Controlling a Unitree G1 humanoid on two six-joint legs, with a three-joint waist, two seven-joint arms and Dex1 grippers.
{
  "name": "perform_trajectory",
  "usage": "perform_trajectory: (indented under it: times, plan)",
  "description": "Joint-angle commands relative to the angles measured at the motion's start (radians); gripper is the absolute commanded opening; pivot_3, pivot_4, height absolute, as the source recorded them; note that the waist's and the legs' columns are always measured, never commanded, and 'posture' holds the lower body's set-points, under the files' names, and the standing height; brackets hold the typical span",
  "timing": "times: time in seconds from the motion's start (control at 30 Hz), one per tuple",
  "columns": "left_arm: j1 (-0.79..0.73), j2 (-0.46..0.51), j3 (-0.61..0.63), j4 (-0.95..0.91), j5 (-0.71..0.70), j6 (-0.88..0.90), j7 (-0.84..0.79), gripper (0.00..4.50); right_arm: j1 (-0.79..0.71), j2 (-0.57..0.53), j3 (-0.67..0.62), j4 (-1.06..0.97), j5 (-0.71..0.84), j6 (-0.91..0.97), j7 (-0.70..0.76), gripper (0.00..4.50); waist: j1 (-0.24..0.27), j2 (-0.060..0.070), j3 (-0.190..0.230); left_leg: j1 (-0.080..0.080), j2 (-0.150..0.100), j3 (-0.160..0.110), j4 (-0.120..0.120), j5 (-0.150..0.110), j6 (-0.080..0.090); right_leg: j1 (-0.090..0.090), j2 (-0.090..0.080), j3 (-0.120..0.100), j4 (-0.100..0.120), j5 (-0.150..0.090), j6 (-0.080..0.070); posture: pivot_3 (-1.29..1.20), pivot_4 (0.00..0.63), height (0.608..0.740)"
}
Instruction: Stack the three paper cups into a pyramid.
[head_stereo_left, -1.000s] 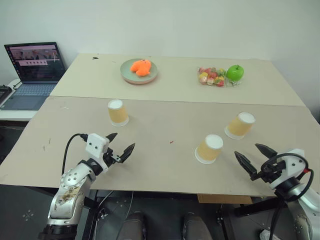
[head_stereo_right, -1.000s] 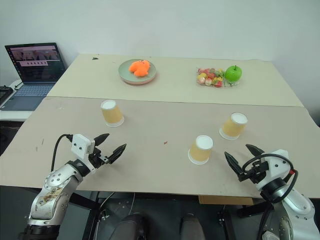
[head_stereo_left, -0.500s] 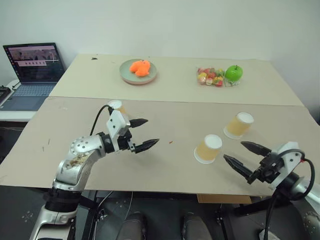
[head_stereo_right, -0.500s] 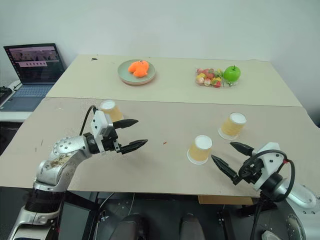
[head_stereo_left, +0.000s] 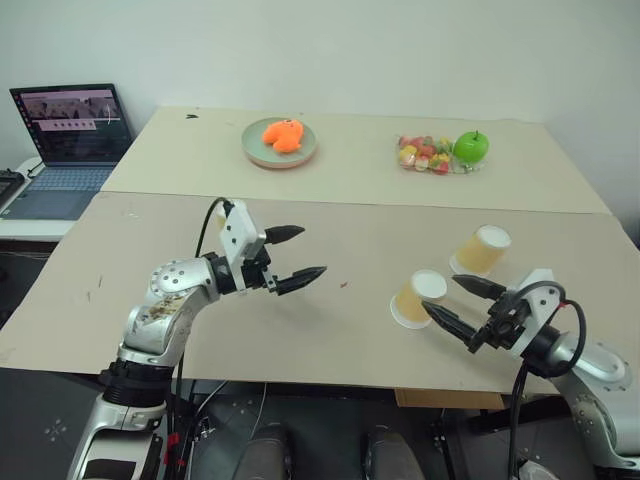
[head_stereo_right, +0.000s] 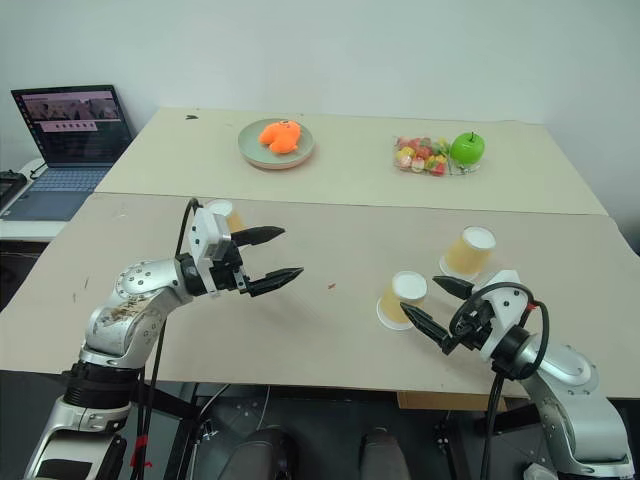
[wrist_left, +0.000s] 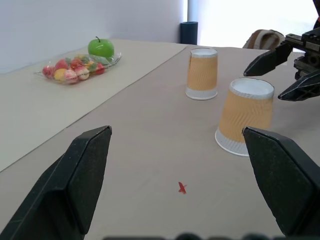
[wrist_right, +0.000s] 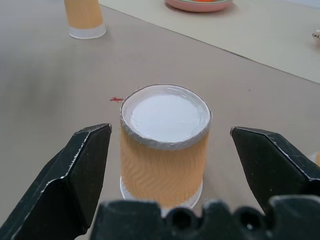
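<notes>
R gripper (head_stereo_right: 433, 308) wide, lined up on near cup (head_stereo_right: 400, 299), not touching yet. L gripper (head_stereo_left: 297, 254) wide, empty, mid-desk (head_stereo_left: 330, 330). Next: push in, close on cup, shift it beside far cup (head_stereo_right: 467, 251).

Three tan-orange paper cups (head_stereo_left: 418, 298) (head_stereo_left: 480, 250) (head_stereo_right: 230, 214) upside down (white bases up), unstacked, apart.

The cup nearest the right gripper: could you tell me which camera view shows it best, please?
The right wrist view: the cup stands upside down, large and central between the open right gripper fingers, untouched. The left wrist view shows its side from across the table. In the eye views it appears small, its lower side partly crossed by a finger.
</notes>
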Motion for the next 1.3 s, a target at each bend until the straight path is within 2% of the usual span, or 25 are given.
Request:
perform_trajectory:
  times: [0.03, 0.5, 0.57, 0.6, 0.7, 0.73, 0.87, 0.97, 1.2, 1.3]
  plan:
    - [-0.003, -0.002, 0.021, -0.015, -0.006, -0.016, 0.014, 4.47, -0.018, 0.001, -0.031, -0.009, 0.006, -0.030, 0.007, 4.50, 0.000, 0.000, 0.000, 0.000, 0.000, 0.000, 0.000, 0.000, 0.000, 0.000, 0.000, 0.000, 0.000, 0.000, 0.000, 0.00, 0.150, 0.676]
    - [-0.002, 0.012, 0.075, -0.015, -0.009, -0.002, 0.064, 4.47, -0.127, 0.052, 0.070, 0.084, -0.034, -0.048, 0.045, 4.50, -0.001, 0.000, 0.000, 0.000, 0.000, 0.000, 0.000, 0.000, 0.000, 0.000, 0.000, 0.000, 0.000, 0.000, 0.000, 0.00, 0.150, 0.676]
    - [0.006, 0.016, 0.088, -0.018, -0.009, 0.001, 0.075, 4.50, -0.147, 0.058, 0.073, 0.110, -0.038, -0.057, 0.051, 3.99, -0.001, 0.000, 0.000, 0.000, 0.000, 0.000, 0.000, 0.000, 0.000, 0.000, 0.000, 0.000, 0.000, 0.000, 0.000, 0.00, 0.150, 0.676]
    - [0.010, 0.018, 0.094, -0.020, -0.010, 0.003, 0.081, 4.50, -0.158, 0.060, 0.074, 0.121, -0.035, -0.056, 0.056, 3.91, -0.001, 0.000, 0.000, 0.000, 0.000, 0.000, 0.000, 0.000, 0.000, 0.000, 0.000, 0.000, 0.000, 0.000, 0.000, 0.00, 0.150, 0.676]
    - [0.025, 0.021, 0.116, -0.024, -0.015, 0.006, 0.099, 4.50, -0.185, 0.066, 0.079, 0.143, -0.033, -0.052, 0.069, 2.83, -0.001, 0.000, 0.000, 0.000, 0.000, 0.000, 0.000, 0.000, 0.000, 0.000, 0.000, 0.000, 0.000, 0.000, 0.000, 0.00, 0.150, 0.676]
    - [0.030, 0.022, 0.128, -0.023, -0.017, 0.009, 0.109, 4.50, -0.196, 0.067, 0.084, 0.151, -0.036, -0.050, 0.072, 2.70, -0.001, 0.000, 0.000, 0.000, 0.000, 0.000, 0.000, 0.000, 0.000, 0.000, 0.000, 0.000, 0.000, 0.000, 0.000, 0.00, 0.150, 0.676]
    - [0.054, 0.031, 0.156, -0.025, -0.026, 0.025, 0.132, 4.50, -0.250, 0.071, 0.106, 0.179, -0.048, -0.038, 0.077, 2.63, -0.001, 0.000, 0.000, 0.000, 0.000, 0.000, 0.000, 0.000, 0.000, 0.000, 0.000, 0.000, 0.000, 0.000, 0.000, 0.00, 0.150, 0.676]
    - [0.114, 0.065, 0.171, -0.047, -0.035, 0.042, 0.109, 4.50, -0.353, 0.101, 0.166, 0.210, -0.056, -0.024, 0.093, 2.63, -0.013, 0.000, 0.000, 0.001, 0.000, 0.000, 0.000, 0.000, 0.000, 0.000, 0.000, 0.000, 0.000, 0.000, 0.000, 0.00, 0.150, 0.676]
    - [0.178, 0.086, 0.208, -0.074, -0.043, 0.046, 0.127, 4.50, -0.618, 0.243, 0.361, 0.386, -0.093, -0.037, 0.221, 2.63, -0.025, 0.000, 0.003, 0.001, 0.001, -0.001, -0.001, 0.001, -0.001, -0.002, 0.000, -0.001, 0.002, 0.000, 0.000, 0.00, 0.150, 0.676]
    - [0.197, 0.083, 0.217, -0.105, -0.048, 0.051, 0.147, 4.50, -0.695, 0.290, 0.393, 0.488, -0.114, -0.068, 0.263, 2.63, -0.021, 0.000, 0.003, 0.000, 0.001, -0.001, -0.001, 0.001, -0.001, -0.002, 0.000, -0.001, 0.001, 0.000, 0.000, 0.00, 0.150, 0.676]
